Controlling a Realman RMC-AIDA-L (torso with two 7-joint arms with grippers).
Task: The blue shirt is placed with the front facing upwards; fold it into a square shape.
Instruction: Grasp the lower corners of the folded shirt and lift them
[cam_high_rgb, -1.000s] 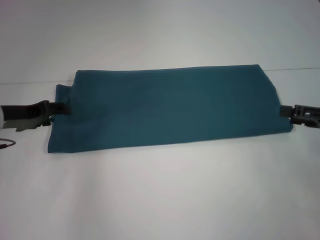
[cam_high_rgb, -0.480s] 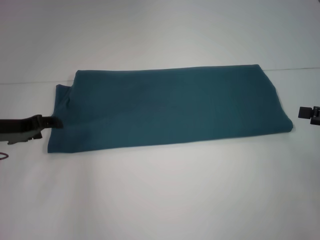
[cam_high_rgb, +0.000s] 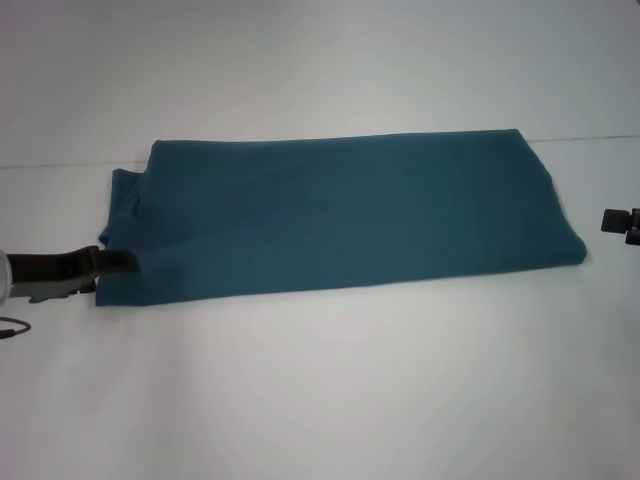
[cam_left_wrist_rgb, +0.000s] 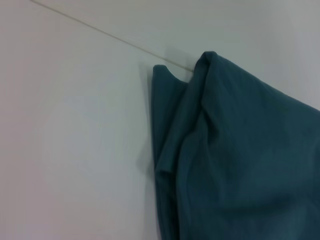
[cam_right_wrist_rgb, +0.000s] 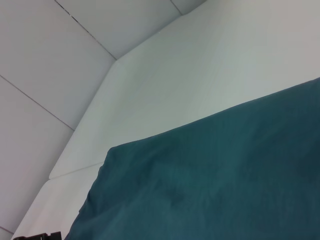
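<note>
The blue shirt (cam_high_rgb: 340, 215) lies on the white table as a long, flat band running left to right, with no print or collar showing. My left gripper (cam_high_rgb: 118, 262) sits at the band's near left corner, its dark tip reaching just over the cloth edge. My right gripper (cam_high_rgb: 618, 222) is off the shirt's right end, with bare table between them. The left wrist view shows the bunched, layered left end of the shirt (cam_left_wrist_rgb: 240, 160). In the right wrist view the shirt (cam_right_wrist_rgb: 215, 185) fills the lower part, and the left gripper (cam_right_wrist_rgb: 39, 236) is a dark speck far off.
The white table (cam_high_rgb: 320, 380) extends wide in front of the shirt and behind it. A thin seam (cam_high_rgb: 60, 165) runs across the surface level with the shirt's far edge. A dark cable loop (cam_high_rgb: 10, 328) hangs beside the left arm.
The left gripper left the middle of the shirt's left edge and moved toward me to the near left corner. The right gripper drew back off the right edge.
</note>
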